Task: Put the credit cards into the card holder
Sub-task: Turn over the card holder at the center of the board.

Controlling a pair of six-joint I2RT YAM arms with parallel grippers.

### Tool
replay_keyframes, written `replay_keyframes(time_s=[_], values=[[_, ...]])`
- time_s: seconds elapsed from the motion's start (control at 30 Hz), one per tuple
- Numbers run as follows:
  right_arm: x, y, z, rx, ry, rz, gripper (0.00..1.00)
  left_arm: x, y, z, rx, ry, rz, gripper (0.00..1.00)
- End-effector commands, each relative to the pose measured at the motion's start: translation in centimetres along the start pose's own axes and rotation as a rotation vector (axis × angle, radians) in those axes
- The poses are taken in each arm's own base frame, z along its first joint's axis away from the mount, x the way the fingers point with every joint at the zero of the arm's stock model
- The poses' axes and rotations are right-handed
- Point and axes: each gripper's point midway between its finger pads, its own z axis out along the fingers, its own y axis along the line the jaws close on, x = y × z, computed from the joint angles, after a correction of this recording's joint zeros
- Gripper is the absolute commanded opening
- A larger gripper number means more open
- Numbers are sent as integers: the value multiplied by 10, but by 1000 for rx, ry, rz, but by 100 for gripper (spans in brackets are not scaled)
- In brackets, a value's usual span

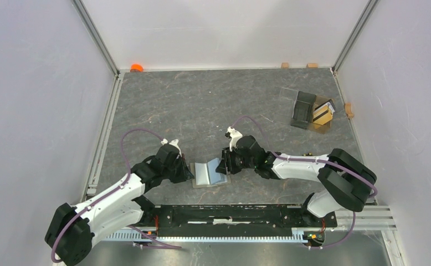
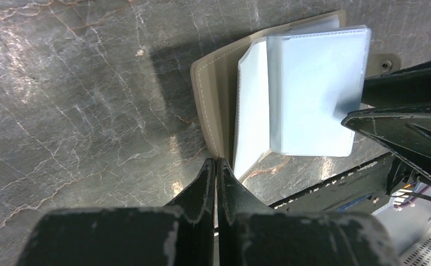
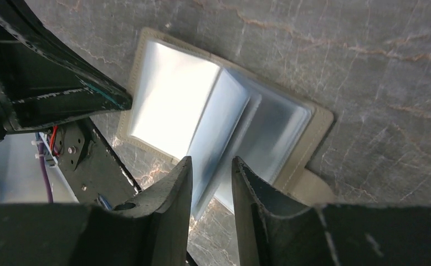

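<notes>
Claws frame the card holder (image 1: pixel 210 173), lying open on the bench (image 1: pixel 202 105): left claw (image 2: pixel 216 166) pressed shut at its left cover edge, right claw (image 3: pixel 212 166) narrowly parted astride a raised sleeve (image 3: pixel 219 124). The credit cards (image 1: pixel 324 114) sit well right of it, in a clear box (image 1: pixel 288 95). Thin, stiff, probably slick; best pinched by a short edge.

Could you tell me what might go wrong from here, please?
The right hand straddles the thin clear sleeves of the wallet with jaws apart; closing could crease them or lift the wallet. The shut left hand sits only at its edge, so the wallet may slide. The cards lie far off in the box; the sleeves may flop shut.
</notes>
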Motion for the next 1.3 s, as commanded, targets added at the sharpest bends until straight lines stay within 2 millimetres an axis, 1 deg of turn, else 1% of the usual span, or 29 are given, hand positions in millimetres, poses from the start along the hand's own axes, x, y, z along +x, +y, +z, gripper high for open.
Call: replay_keyframes(time_s=[0.0, 0.17, 0.37, 0.5, 0.6, 0.8, 1.1, 1.27], values=[[-28, 5, -5, 49, -83, -69, 37, -6, -12, 0, 51, -14, 32, 2], [-33, 13, -6, 53, -94, -99, 37, -6, -12, -1, 54, -14, 32, 2], [-30, 31, -3, -20, -83, -91, 30, -7, -14, -2, 62, -16, 32, 2], [-31, 44, -4, -56, -92, -97, 30, -6, -13, -1, 62, -16, 29, 2], [-31, 50, -4, -66, -95, -106, 30, -5, -12, 0, 62, -15, 27, 2], [-31, 56, -5, -73, -95, -113, 31, -6, -13, 1, 67, -17, 22, 2], [-33, 58, -10, -69, -112, -121, 33, -5, -13, 1, 69, -16, 25, 2], [-31, 57, -7, -67, -105, -124, 30, -5, -13, 1, 67, -16, 26, 2]])
